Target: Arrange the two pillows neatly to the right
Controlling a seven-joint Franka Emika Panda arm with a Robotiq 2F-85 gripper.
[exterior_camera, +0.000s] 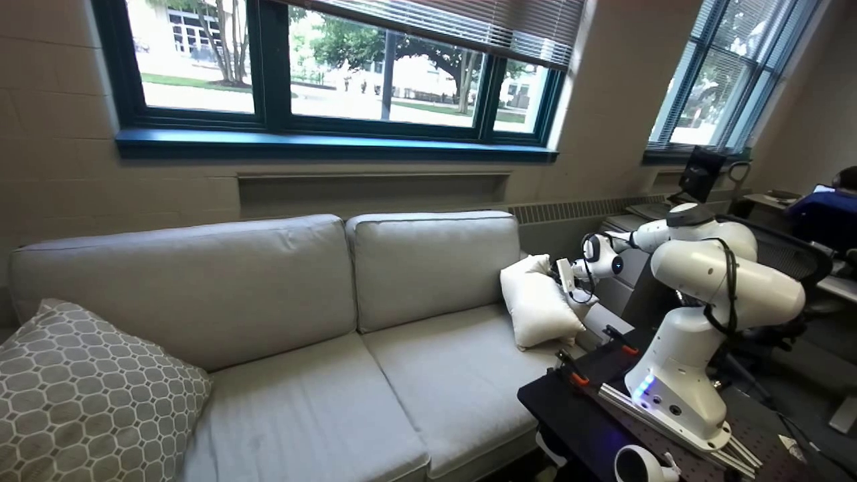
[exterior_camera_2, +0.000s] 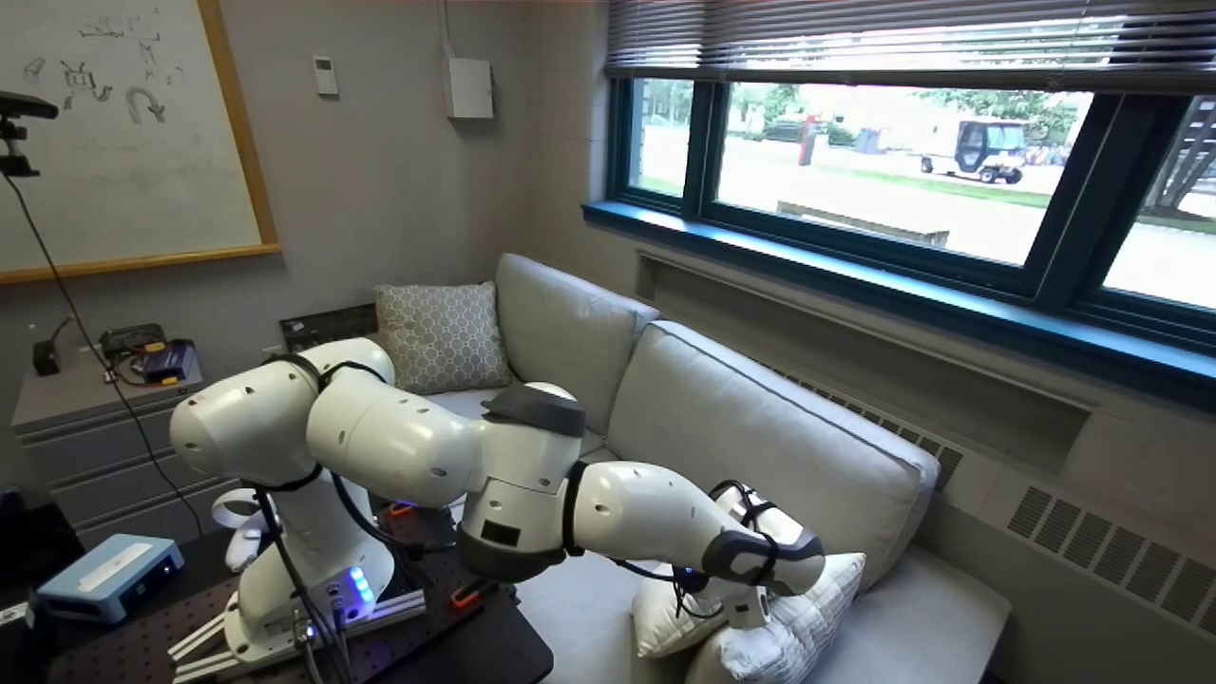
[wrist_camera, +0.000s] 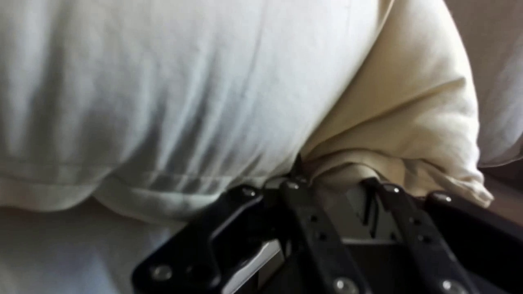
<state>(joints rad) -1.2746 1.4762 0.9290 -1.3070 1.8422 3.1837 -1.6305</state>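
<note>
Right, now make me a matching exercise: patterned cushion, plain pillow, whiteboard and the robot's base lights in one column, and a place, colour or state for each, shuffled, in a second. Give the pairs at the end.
Things
1. Patterned cushion
2. Plain pillow
3. Whiteboard
4. Robot's base lights

Descriptions
A. Glowing blue
B. At the end of the sofa farther from the gripper
C. Drawn on in places
D. On the sofa, right by the gripper

Pairs: 1-B; 2-D; 3-C; 4-A
</note>
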